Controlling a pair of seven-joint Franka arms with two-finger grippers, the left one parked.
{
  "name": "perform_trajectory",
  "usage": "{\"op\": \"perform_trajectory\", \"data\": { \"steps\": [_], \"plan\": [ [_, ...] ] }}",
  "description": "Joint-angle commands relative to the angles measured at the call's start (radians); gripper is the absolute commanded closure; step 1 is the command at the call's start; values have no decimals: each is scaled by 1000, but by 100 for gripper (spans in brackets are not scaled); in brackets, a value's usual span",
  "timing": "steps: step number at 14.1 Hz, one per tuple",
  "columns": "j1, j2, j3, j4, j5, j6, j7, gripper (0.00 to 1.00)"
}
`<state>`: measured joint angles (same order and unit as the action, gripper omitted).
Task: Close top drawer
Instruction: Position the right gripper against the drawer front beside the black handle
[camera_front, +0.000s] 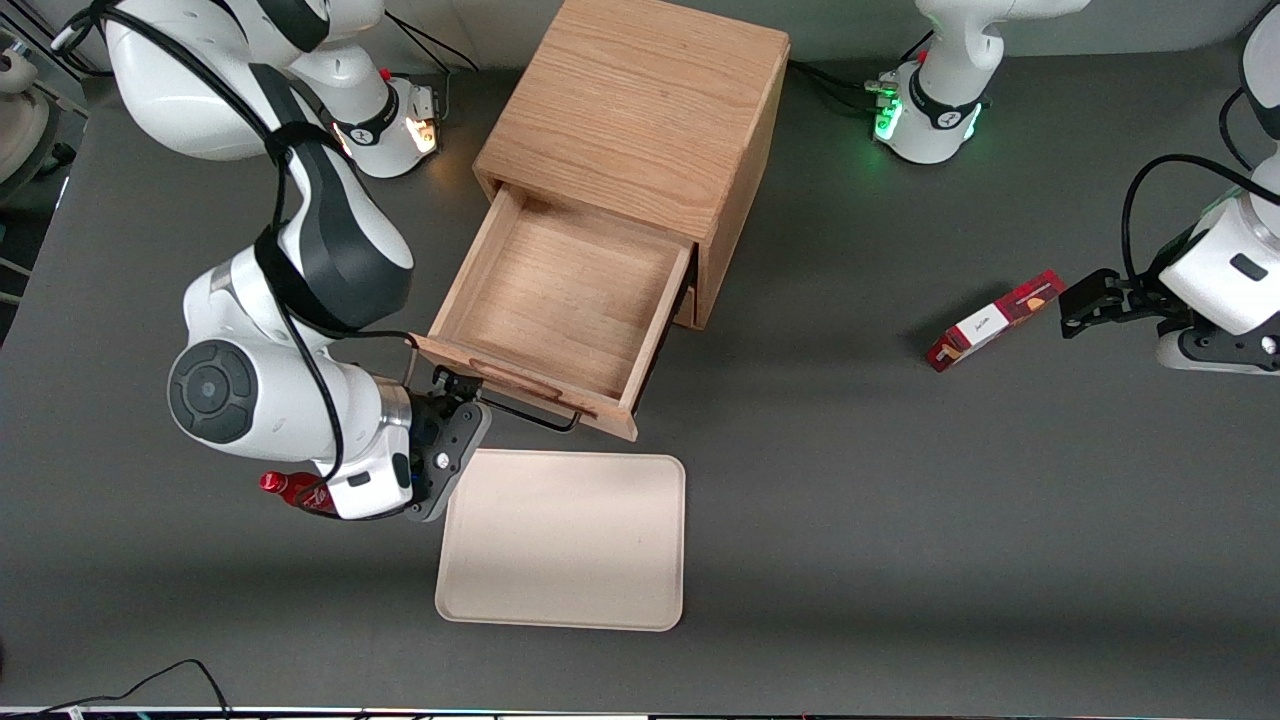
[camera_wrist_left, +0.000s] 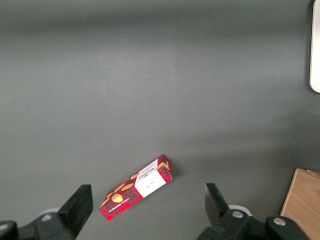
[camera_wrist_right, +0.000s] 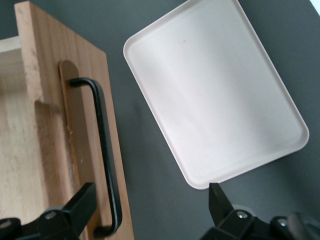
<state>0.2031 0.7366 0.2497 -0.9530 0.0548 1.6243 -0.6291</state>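
A: Where is the top drawer (camera_front: 560, 300) found?

B: It is seen pulled well out of the oak cabinet (camera_front: 640, 110), its box bare inside; its front panel, with the black wire handle (camera_wrist_right: 105, 155) and raised wooden strip, is turned toward the front camera; a cream tray (camera_front: 565, 540) is laid flat on the grey table (camera_front: 900, 520), nearer the camera than the drawer front and apart from it.

A: And the gripper (camera_front: 455, 400)?

B: It is held just in front of the drawer panel, at the handle's end toward the working arm; its fingers (camera_wrist_right: 75, 207) are spread wide and nothing is gripped; one finger is seen beside the handle; whether it is touched cannot be told.

A: What else is noted?

B: A red bottle (camera_front: 290, 490) is partly hidden under the arm; a red carton (camera_wrist_left: 137, 187) is laid toward the parked arm's end.
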Motion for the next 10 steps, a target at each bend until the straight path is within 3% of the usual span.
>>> {"op": "perform_trajectory", "data": {
  "steps": [1,10],
  "plan": [
    [-2,44,-3,46,46,5,-12,0],
    [15,61,3,33,50,5,94,0]
  ]
}}
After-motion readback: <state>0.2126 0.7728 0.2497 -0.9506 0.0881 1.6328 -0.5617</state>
